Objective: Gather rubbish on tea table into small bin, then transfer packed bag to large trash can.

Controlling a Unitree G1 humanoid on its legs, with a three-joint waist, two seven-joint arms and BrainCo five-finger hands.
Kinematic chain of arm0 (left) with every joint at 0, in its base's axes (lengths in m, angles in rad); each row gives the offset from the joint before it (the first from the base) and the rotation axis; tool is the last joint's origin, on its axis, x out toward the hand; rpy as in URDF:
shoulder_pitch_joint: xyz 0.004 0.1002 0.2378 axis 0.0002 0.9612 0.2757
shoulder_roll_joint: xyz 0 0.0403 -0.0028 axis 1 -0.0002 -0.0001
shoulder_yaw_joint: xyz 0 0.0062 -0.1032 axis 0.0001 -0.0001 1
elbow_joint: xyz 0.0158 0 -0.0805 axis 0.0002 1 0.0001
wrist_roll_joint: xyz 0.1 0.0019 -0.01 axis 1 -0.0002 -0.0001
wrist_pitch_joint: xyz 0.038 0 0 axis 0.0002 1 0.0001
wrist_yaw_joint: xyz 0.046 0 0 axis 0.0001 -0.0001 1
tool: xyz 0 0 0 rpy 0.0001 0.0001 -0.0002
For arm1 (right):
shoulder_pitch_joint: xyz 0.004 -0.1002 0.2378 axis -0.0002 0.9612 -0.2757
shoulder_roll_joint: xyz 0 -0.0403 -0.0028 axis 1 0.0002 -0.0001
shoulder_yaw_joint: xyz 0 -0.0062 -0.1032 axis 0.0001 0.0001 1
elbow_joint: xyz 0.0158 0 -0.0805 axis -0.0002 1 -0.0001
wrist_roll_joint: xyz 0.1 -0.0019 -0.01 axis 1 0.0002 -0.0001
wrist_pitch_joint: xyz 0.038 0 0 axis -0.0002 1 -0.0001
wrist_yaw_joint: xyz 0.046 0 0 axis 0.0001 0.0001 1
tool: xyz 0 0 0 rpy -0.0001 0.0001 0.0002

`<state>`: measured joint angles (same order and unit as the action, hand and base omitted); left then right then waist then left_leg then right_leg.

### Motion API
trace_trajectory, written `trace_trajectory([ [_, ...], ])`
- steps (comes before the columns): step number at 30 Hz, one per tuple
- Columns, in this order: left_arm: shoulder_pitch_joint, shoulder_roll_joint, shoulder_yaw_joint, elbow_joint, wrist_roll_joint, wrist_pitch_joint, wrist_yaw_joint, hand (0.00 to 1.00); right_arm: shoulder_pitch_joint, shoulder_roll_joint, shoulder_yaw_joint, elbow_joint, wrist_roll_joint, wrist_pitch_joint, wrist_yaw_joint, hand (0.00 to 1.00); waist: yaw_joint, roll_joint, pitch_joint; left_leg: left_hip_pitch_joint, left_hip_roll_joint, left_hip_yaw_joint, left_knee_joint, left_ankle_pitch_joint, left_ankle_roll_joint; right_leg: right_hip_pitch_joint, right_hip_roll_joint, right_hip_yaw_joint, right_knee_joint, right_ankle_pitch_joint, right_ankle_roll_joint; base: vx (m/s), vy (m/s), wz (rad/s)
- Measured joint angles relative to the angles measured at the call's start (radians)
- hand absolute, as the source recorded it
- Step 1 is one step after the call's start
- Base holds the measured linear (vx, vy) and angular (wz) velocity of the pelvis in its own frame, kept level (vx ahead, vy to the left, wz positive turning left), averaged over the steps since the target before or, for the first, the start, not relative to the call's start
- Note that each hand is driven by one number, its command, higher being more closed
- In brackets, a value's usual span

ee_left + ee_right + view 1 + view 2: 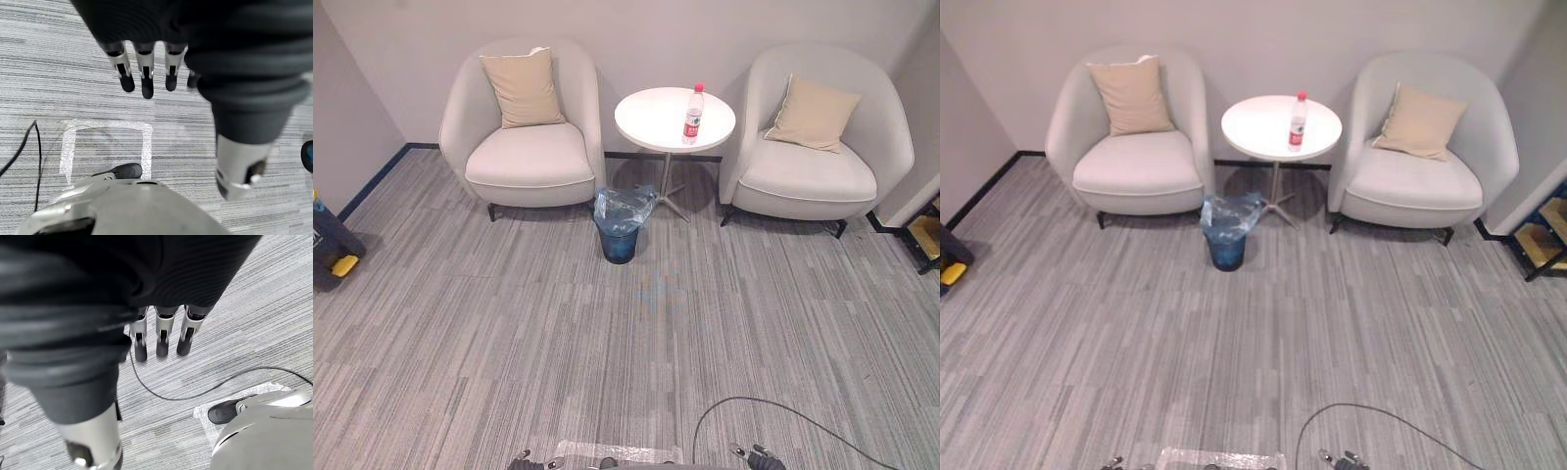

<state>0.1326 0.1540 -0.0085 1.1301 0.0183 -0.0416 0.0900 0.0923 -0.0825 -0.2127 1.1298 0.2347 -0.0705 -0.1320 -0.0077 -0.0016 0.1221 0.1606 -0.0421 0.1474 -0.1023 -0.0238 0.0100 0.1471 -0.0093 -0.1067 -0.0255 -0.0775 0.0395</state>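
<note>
A clear water bottle (pixel 692 115) with a red cap and red label stands upright on the right part of the round white tea table (pixel 651 119) by the far wall. On the carpet just in front of the table sits the small blue bin (pixel 619 235), lined with a bluish plastic bag that flares over its rim. Both are far ahead of me. My left hand (pixel 146 81) hangs over the carpet with straight fingers and holds nothing. My right hand (pixel 164 339) hangs the same way, fingers straight and empty.
Two pale armchairs (pixel 527 157) (pixel 808 176) with beige cushions flank the table. A dark case with a yellow part (pixel 333 250) stands at the left wall, and a low shelf (pixel 925 235) at the right. A taped square (pixel 105 128) marks the carpet near me.
</note>
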Motion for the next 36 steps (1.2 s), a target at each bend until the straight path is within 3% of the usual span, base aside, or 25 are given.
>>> trace_trajectory([
  [23, -0.007, 0.007, -0.006, 0.001, 0.019, 0.0, 0.005, 0.0, -0.021, 0.001, 0.0, 0.005, -0.037, 0.002, -0.003, 0.0, 0.001, -0.01, 0.022, -0.003, 0.004, 0.042, -0.001, -0.004, -0.004, -0.01, 0.006, 0.04, -0.017, 0.016, -0.018, -0.01, -0.011, -0.05],
  [25, -0.023, 0.009, -0.01, 0.001, 0.017, 0.003, 0.005, 0.0, -0.046, -0.002, -0.002, 0.003, -0.037, 0.004, 0.002, 0.0, 0.006, -0.01, 0.05, -0.011, 0.019, 0.096, -0.001, -0.005, -0.007, -0.065, 0.02, 0.085, 0.041, 0.011, -0.02, -0.07, -0.032, -0.67],
  [30, -0.047, 0.013, -0.011, 0.0, 0.016, 0.003, 0.009, 0.0, -0.055, 0.0, -0.004, -0.008, -0.037, 0.009, 0.003, 0.0, -0.003, -0.01, 0.062, -0.05, 0.027, 0.13, 0.021, -0.012, -0.017, -0.153, 0.02, 0.082, 0.129, -0.039, -0.033, -0.03, -0.042, -0.29],
  [33, -0.059, 0.014, -0.01, 0.0, 0.015, 0.002, 0.014, 0.0, -0.049, 0.002, -0.016, -0.009, -0.037, 0.009, 0.003, 0.0, -0.002, -0.014, 0.067, -0.062, 0.041, 0.128, 0.076, -0.059, -0.04, -0.142, 0.008, 0.014, 0.143, -0.06, -0.044, 0.06, -0.079, 0.08],
  [35, -0.064, 0.012, -0.005, -0.002, 0.015, 0.002, 0.013, 0.0, -0.042, 0.001, -0.02, -0.011, -0.036, 0.009, 0.003, 0.0, 0.004, -0.011, 0.068, -0.129, 0.085, 0.126, 0.268, -0.151, -0.057, -0.121, 0.016, 0.0, 0.145, -0.081, -0.058, 0.11, -0.116, 0.04],
  [36, -0.064, 0.009, 0.005, -0.005, 0.015, 0.002, 0.013, 0.0, -0.041, 0.001, -0.021, -0.014, -0.036, 0.009, 0.003, 0.0, 0.005, -0.009, 0.069, -0.146, 0.096, 0.13, 0.317, -0.166, -0.062, -0.117, 0.018, -0.001, 0.146, -0.086, -0.063, 0.12, -0.124, 0.05],
])
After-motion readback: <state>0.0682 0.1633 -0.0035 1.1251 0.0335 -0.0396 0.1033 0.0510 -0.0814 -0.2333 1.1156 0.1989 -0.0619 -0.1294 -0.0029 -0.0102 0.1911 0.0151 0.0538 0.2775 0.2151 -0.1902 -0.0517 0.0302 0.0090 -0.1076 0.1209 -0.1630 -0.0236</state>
